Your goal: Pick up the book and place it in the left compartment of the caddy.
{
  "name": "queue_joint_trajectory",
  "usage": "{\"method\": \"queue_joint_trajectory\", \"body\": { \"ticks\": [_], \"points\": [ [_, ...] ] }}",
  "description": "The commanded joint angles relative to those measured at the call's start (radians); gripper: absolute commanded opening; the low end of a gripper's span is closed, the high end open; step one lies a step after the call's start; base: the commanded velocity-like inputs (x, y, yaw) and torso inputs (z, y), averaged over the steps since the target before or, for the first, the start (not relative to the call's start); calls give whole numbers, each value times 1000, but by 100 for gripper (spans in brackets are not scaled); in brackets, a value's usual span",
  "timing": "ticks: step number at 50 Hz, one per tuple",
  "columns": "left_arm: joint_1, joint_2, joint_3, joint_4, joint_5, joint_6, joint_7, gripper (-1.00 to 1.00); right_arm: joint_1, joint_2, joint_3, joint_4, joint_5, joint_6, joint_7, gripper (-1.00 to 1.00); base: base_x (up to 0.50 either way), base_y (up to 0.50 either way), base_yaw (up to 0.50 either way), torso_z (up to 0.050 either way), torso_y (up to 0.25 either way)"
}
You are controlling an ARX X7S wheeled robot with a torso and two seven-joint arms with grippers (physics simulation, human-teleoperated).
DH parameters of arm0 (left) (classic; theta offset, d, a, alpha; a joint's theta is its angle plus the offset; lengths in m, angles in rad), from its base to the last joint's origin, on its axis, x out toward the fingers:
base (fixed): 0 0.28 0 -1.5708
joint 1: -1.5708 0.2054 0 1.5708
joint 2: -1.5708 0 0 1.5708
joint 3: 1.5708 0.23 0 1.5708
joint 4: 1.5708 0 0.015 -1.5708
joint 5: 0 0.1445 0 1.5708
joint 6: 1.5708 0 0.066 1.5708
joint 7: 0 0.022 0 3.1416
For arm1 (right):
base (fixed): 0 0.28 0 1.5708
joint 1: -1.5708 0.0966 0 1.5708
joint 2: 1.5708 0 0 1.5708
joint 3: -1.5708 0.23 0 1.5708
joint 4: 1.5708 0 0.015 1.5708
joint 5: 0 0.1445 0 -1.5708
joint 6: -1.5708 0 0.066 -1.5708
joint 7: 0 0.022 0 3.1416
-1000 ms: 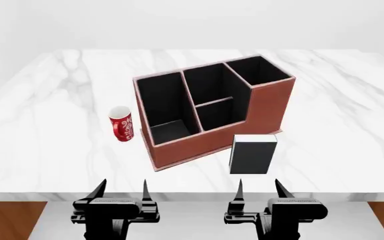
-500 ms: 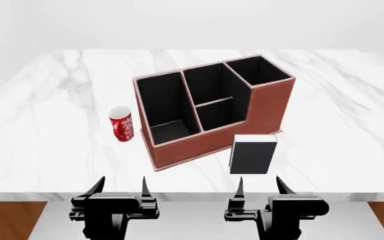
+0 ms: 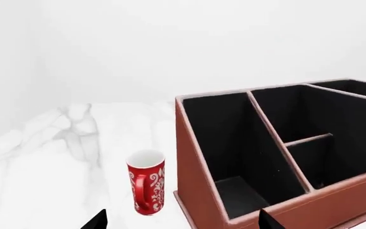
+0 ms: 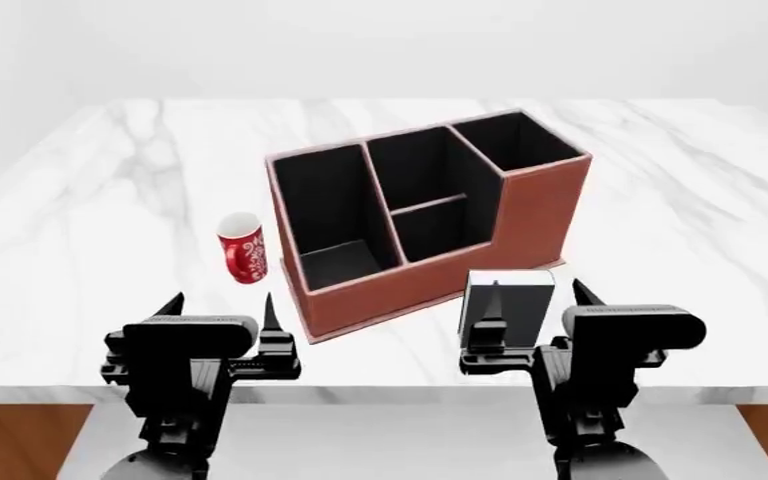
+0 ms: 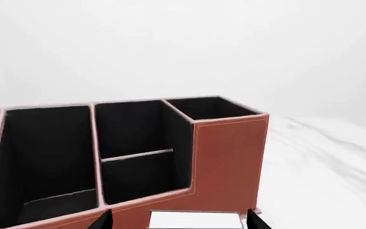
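The book (image 4: 524,305) stands upright on the table just in front of the caddy (image 4: 534,210), black cover toward me, white page edges on top (image 5: 196,220). The caddy's left compartment (image 4: 331,215) is a long black-lined bay and holds nothing. My right gripper (image 4: 538,290) is open, close behind the book on my side, its fingers straddling the book's width in the head view. My left gripper (image 4: 221,305) is open and empty near the table's front edge, facing the caddy's left front corner (image 3: 199,191) and the mug.
A red patterned mug (image 4: 243,248) stands just left of the caddy, also in the left wrist view (image 3: 147,188). The white marble table (image 4: 678,260) stretches wide on both sides. Its front edge (image 4: 384,385) lies under my grippers.
Both grippers have risen and moved forward over the table's front edge. The right one now sits just behind the book. Book, caddy and mug have not moved.
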Motion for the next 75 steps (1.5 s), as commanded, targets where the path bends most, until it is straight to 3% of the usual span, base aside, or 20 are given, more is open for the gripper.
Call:
{"method": "queue_joint_trajectory", "body": {
  "ticks": [1,26,42,75],
  "points": [
    [-15,-16,6,16,-6,-31,-13,100,15,14,-11,-18,8,33,11,100,500,0,0,0,0],
    [-10,-30,11,7,-22,-14,-33,100,21,26,-22,9,16,16,39,100,498,0,0,0,0],
    [-6,-38,16,4,-32,-7,-44,100,14,35,-23,14,33,1,46,100,0,-219,0,0,1],
    [-7,-54,15,7,-54,-4,-66,100,15,55,-48,13,42,-7,65,100,7,47,0,0,0]
  ]
}}
